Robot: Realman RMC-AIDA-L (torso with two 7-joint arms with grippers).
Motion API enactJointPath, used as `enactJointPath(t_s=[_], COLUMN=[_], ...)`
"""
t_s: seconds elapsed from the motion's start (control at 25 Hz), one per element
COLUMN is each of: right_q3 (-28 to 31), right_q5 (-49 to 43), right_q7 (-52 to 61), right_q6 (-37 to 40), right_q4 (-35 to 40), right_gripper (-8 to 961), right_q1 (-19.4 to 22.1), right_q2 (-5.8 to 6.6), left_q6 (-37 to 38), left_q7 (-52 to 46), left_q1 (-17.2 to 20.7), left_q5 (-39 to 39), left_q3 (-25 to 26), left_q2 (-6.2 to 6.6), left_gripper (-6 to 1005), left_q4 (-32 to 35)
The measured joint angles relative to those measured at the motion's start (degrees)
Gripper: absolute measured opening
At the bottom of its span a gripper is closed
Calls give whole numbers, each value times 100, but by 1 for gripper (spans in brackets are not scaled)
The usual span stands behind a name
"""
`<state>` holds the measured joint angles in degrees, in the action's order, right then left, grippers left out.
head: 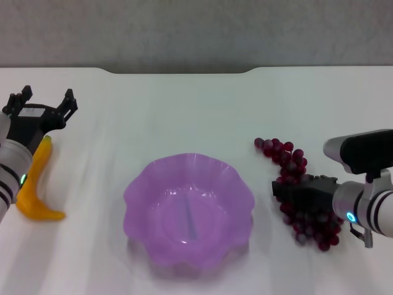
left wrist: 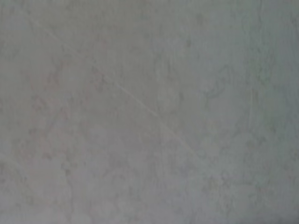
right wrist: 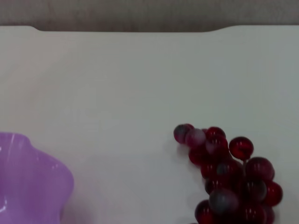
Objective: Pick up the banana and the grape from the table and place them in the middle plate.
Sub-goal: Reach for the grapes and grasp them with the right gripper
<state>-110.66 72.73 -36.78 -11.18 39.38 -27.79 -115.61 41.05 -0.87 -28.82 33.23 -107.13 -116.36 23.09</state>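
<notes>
right gripper point(head: 288, 190) over grape point(head: 302, 212), banana point(head: 35, 187) left

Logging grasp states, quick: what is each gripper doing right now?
Left gripper: open, above the banana.
Right gripper: over the grape, state cannot be told.

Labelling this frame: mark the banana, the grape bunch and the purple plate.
banana point(head: 38, 184): head view, middle of its curved body.
grape point(head: 287, 155): head view, upper part of the bunch.
middle plate point(head: 138, 187): head view, scalloped rim on the robot's left.
</notes>
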Motion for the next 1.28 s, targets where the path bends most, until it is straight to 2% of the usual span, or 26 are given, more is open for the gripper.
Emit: enactJointPath(t_s=[0.48, 0.6, 0.76, 1.28], right_q3=[-16, -48, -292, -274], right_q5=[6, -9, -11, 12], right_q7=[3, -7, -18, -9], right_q6=[44, 136, 332, 320], right_q4=[-133, -134, -163, -188], right_gripper=[873, 771, 752, 670], right_q1=[26, 44, 46, 19], right_q2=[-5, -6, 4, 22], left_q6=[0, 3, 18, 24], left_q7=[-15, -17, -19, -28], left_q1=[0, 0, 6, 9], left_q5=[0, 0, 0, 0], left_q3=[0, 0, 0, 0], left_q2=[10, 9, 9, 9], left_gripper=[890, 891, 891, 891], left_q4=[-6, -6, -6, -5])
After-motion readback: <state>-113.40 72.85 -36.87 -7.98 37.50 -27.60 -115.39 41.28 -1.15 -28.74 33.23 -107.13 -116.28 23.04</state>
